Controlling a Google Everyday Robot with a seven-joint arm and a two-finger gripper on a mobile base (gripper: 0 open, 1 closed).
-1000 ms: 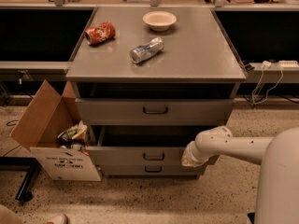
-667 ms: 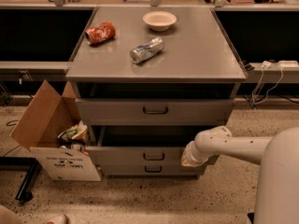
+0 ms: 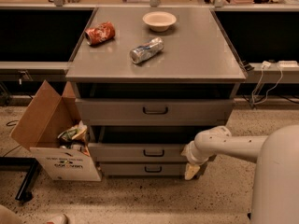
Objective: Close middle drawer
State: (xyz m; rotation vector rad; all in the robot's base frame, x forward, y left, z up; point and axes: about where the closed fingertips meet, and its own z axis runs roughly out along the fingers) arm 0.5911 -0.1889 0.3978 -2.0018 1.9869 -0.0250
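My claw (image 3: 192,170), fully open, sits low at the cabinet's right edge, the middle drawer (image 3: 135,151) just left of it standing pulled out, not yet closed, so I judge the whole push remains

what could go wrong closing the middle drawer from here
1. The gripper sits by the right end of the middle drawer, far from its centre handle. Pushing there may skew the drawer and jam it.
2. Rubbish in the cardboard box pokes up near the drawer's left end and might catch.
3. A hard shove could roll the silver can lying on the cabinet top.
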